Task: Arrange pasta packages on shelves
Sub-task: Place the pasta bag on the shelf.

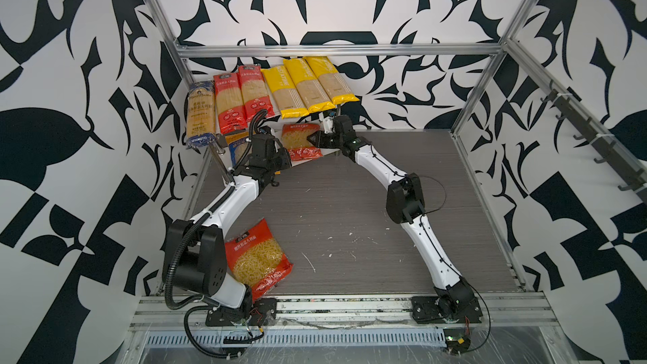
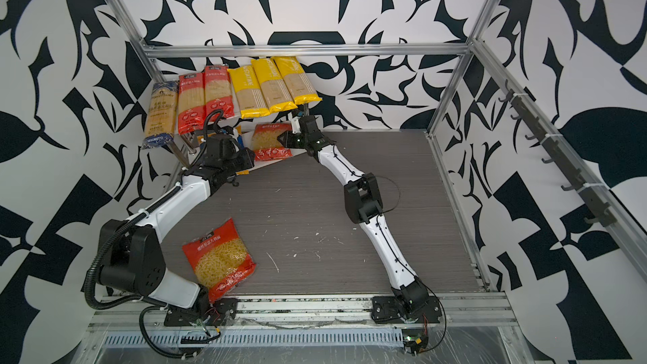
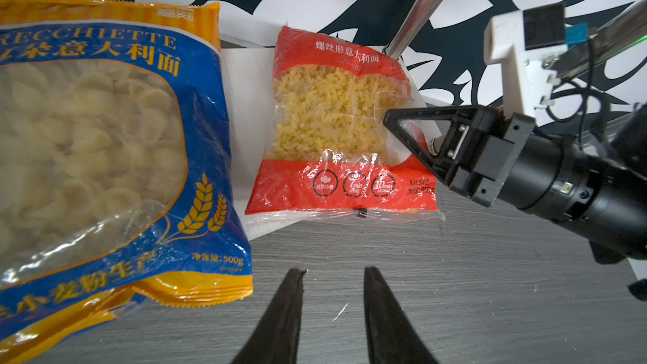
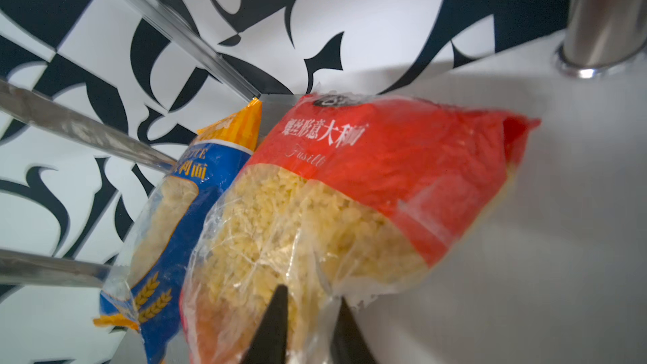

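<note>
The shelves stand at the back left. The top board carries several spaghetti packs: a blue one (image 1: 199, 113), two red (image 1: 241, 98) and three yellow (image 1: 308, 82). On the lower board (image 3: 245, 99) lie a blue-orange bag (image 3: 98, 141) and a red fusilli bag (image 3: 336, 124). My right gripper (image 4: 311, 295) is at that red bag's side, its jaws apart, with the bag's clear edge loose between them. My left gripper (image 3: 334, 271) is open and empty over the grey table, just in front of the lower board. Another red bag (image 1: 257, 260) lies on the table at the front left.
Shiny metal posts (image 3: 420, 8) rise from the lower board's corners, one close to my right wrist (image 4: 605, 12). Aluminium frame rails (image 1: 336, 50) run behind and beside the rack. The grey table (image 1: 350, 211) stretches between the two arms.
</note>
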Robot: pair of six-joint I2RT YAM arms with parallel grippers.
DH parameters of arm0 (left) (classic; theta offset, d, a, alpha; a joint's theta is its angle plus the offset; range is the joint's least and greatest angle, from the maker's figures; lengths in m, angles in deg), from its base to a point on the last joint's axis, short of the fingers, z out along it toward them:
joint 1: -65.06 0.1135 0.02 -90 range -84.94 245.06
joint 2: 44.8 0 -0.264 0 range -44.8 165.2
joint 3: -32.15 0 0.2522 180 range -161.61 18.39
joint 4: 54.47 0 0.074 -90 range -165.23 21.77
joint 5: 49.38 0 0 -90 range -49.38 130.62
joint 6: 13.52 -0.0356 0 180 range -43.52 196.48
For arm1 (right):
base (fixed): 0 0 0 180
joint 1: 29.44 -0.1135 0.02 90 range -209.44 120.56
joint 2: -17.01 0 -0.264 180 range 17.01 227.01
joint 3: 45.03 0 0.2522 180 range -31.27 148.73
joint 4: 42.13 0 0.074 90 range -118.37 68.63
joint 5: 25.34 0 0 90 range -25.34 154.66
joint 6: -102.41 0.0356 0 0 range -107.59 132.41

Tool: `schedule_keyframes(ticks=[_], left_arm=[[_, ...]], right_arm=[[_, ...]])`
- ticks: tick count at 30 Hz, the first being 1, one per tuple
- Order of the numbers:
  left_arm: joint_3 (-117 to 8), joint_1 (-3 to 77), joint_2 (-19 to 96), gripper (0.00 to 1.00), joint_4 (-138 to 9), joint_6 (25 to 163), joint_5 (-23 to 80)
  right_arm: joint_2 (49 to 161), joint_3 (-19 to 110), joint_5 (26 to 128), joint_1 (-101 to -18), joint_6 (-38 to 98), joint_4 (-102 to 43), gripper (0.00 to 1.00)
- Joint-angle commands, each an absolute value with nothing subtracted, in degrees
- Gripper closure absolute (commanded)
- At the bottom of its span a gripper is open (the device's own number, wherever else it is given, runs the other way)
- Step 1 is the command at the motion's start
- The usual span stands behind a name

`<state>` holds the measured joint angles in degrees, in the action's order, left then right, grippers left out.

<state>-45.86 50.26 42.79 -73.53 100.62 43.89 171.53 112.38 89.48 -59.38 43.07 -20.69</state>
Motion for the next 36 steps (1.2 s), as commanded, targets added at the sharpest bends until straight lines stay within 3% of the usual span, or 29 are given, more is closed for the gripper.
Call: schedule_keyframes(ticks=[1,4,10,12,17,21,28,29,31,33,36], left_arm=[[-44.41,50.03,42.11,0.66,-73.33,101.42,43.26],[-44.37,50.04,42.58,0.64,-73.33,101.53,43.13],[-46.2,50.12,45.06,0.55,-75.51,100.39,44.31],[-46.09,50.12,45.03,0.55,-75.44,100.65,43.68],[-44.9,50.12,43.97,0.54,-75.33,99.99,44.62],[-44.71,50.21,43.61,0.51,-75.88,98.55,45.59],[-45.67,50.21,44.58,0.45,-76.05,98.72,45.17],[-45.81,50.21,44.73,0.44,-76.05,98.72,44.88],[-46.03,50.21,44.86,0.43,-75.97,98.79,44.23],[-46.13,50.21,44.8,0.42,-75.89,98.82,43.71],[-46.16,50.21,44.58,0.41,-75.79,98.31,43.7]], right_arm=[[167.74,109.71,85.19,-60.46,43.18,-24.85,0.56],[168.38,109.97,82.64,-60.84,44.74,-25.69,0.49],[170.99,112.35,82.55,-61.64,45.37,-27.82,0.49],[172.35,113.5,85.82,-61.61,45.5,-28.76,0.56],[175.01,116.25,96.16,-61.74,45.68,-30.3,0.83],[174.89,116.89,102.3,-62.6,43.18,-29.06,0.92],[174.94,118.21,105.76,-63.29,41.41,-26.25,0.96],[175.04,118.23,105.75,-63.3,41.42,-25.69,0.95],[174.66,119.98,103.86,-63.28,41.35,-24.08,0.75],[172.65,116.77,100.89,-63.2,41.24,-23.73,0.6],[169.56,114.14,96.55,-62.72,40.8,-21.37,0.49]])
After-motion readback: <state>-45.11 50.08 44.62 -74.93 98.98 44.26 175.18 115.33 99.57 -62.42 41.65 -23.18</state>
